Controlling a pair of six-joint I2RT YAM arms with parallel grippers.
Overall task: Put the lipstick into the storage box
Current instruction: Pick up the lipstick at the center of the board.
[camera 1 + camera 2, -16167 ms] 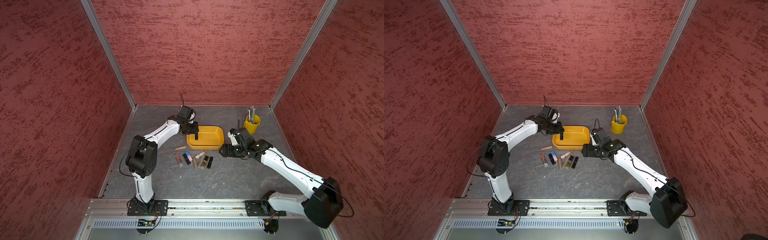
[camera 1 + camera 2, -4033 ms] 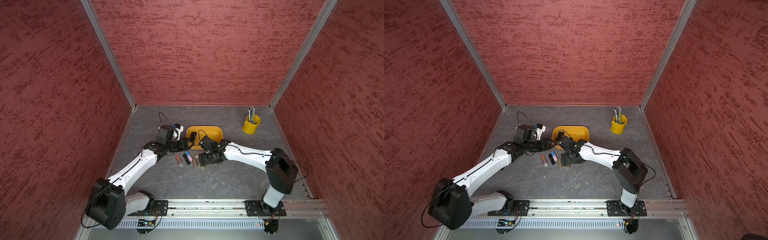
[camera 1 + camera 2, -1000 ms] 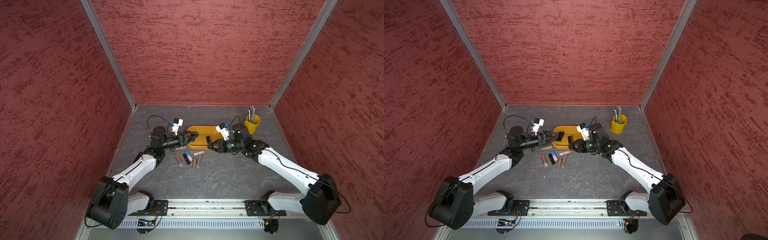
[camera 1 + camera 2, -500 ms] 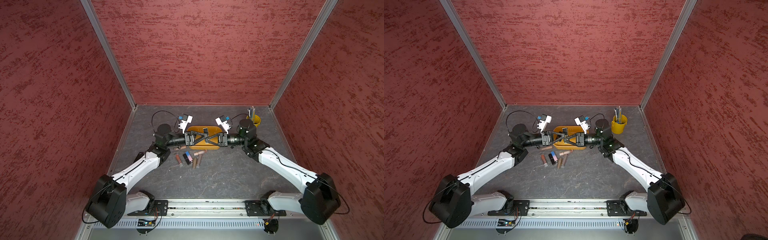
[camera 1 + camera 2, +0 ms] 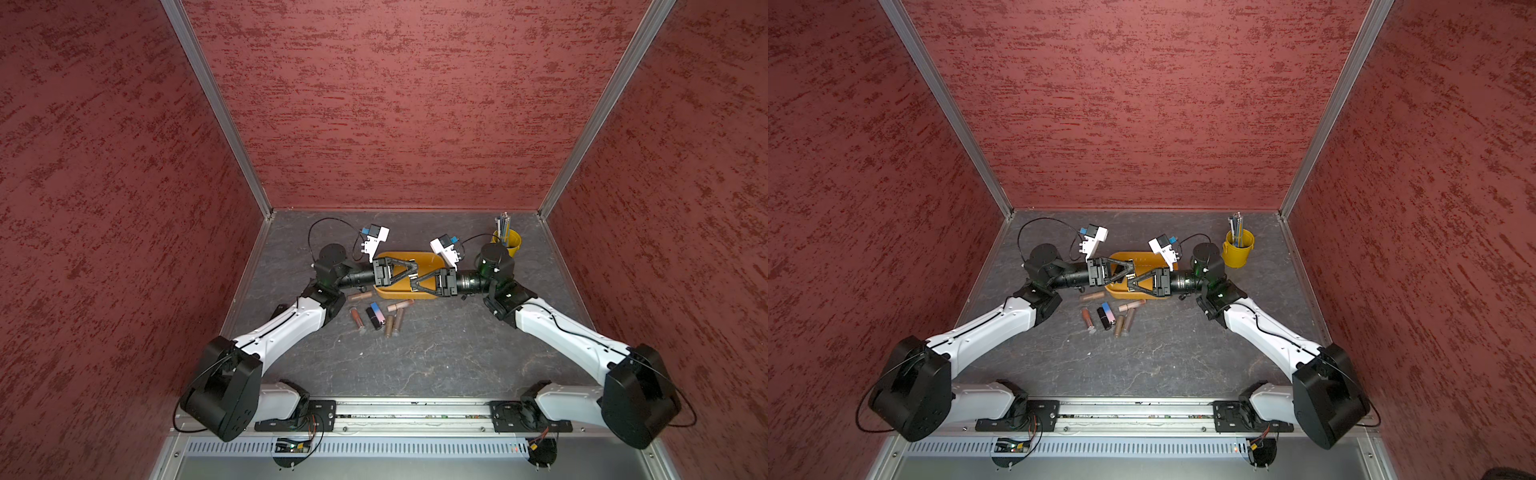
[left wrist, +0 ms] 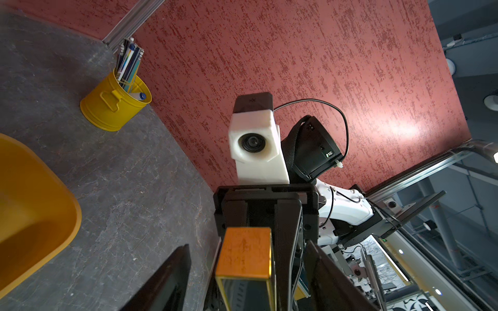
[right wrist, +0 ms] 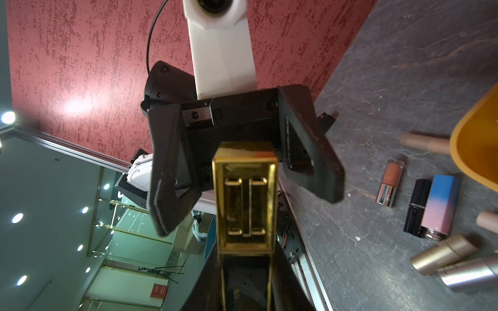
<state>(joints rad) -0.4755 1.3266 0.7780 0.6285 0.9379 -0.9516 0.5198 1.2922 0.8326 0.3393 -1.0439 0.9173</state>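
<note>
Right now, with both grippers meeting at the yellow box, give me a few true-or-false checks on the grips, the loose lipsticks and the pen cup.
1. The right gripper is shut on the gold lipstick. True.
2. The left gripper is clamped tight on that lipstick. False: its fingers stand apart on either side of it, with gaps showing in the right wrist view.
3. The pen cup has tipped over. False: it stands upright with pens in it.
4. Several loose lipsticks lie on the table, outside the storage box. True.
</note>
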